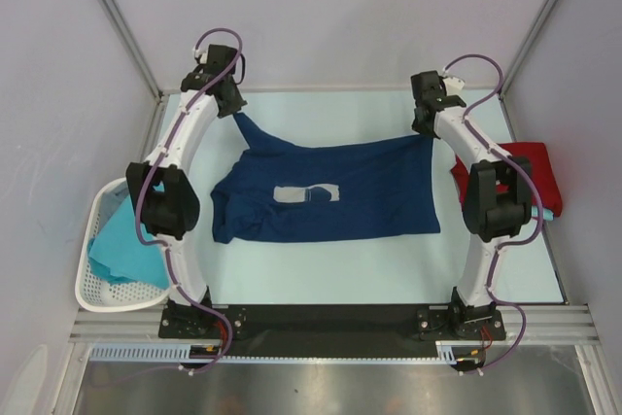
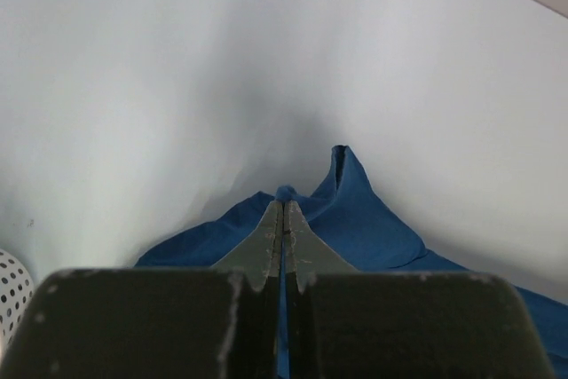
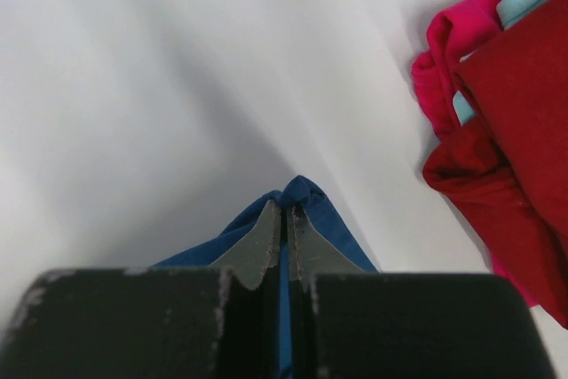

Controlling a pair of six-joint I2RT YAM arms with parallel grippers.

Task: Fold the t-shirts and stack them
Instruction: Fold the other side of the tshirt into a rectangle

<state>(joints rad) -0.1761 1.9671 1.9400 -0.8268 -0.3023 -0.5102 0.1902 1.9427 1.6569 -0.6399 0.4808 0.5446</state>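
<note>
The navy blue t-shirt (image 1: 330, 191) with a pale grey chest print lies spread across the middle of the table. My left gripper (image 1: 233, 112) is shut on its far left corner (image 2: 346, 210) and lifts it. My right gripper (image 1: 428, 125) is shut on its far right corner (image 3: 306, 201). A folded red t-shirt (image 1: 520, 170) lies at the right edge, also in the right wrist view (image 3: 510, 130), with a bit of turquoise cloth (image 3: 524, 2) showing in it. Turquoise t-shirts (image 1: 121, 250) sit in the basket at left.
A white perforated plastic basket (image 1: 102, 291) stands at the left table edge beside the left arm, also in the left wrist view (image 2: 13, 286). Metal frame posts rise at the far corners. A black strip with the arm bases runs along the near edge.
</note>
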